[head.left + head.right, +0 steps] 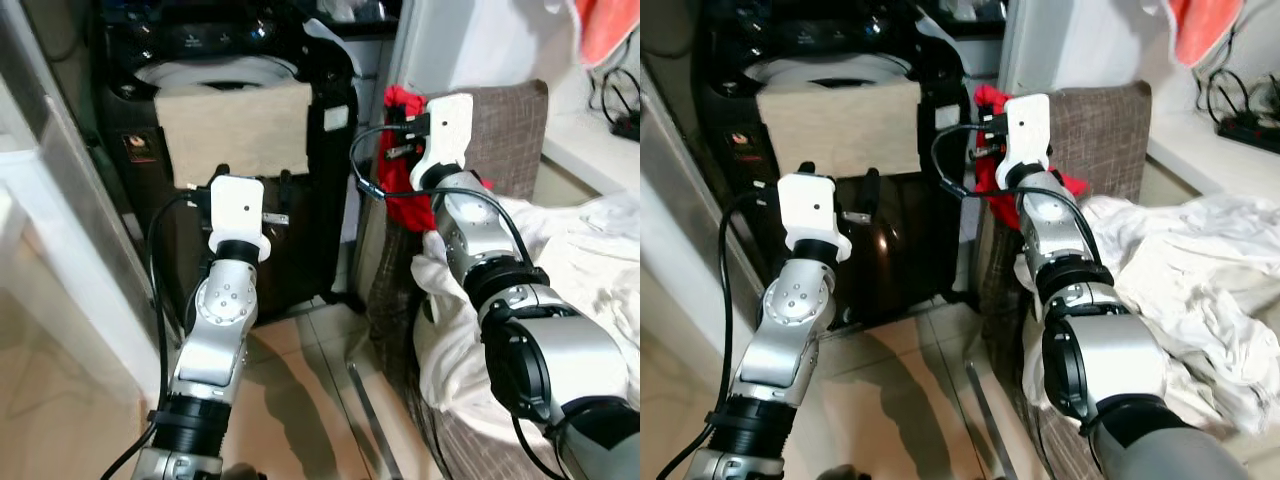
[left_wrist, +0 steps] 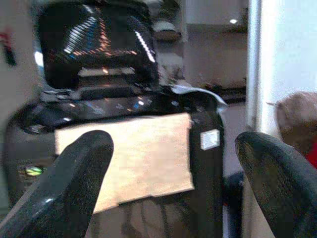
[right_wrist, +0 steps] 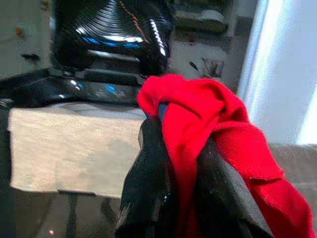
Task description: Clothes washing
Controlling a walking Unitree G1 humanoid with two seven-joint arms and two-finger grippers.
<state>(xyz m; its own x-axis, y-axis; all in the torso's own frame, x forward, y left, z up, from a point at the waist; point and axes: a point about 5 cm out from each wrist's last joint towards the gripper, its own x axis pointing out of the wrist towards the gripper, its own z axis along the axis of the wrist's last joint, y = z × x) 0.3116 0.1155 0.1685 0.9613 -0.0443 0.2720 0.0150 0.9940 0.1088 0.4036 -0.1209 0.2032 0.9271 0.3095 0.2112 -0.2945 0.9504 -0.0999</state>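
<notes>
I am in the loading step: my right gripper (image 3: 183, 163) is clamped on a red garment (image 3: 208, 119), the two black fingers pinched together with the cloth bunched between and over them. It hangs raised beside the black washing machine (image 1: 330, 200), off to the machine's right and just in front of the brown chair back (image 1: 510, 130). The red cloth trails down from the fingers against that chair.

The washing machine has its lid (image 2: 94, 39) tilted up and its top opening (image 1: 215, 72) showing pale inside. A beige cloth (image 1: 235, 125) drapes over the machine's front edge, hanging down its face.

My left gripper (image 2: 168, 173) is held up in front of the machine, below the beige cloth, with its fingers spread apart and nothing between them.

A heap of white laundry (image 1: 590, 260) lies to the right of the machine, on the chair's seat.

I judge the next move calls for carrying the red garment leftward and up over the machine's rim, then letting it go above the opening so it clears the draped cloth.
</notes>
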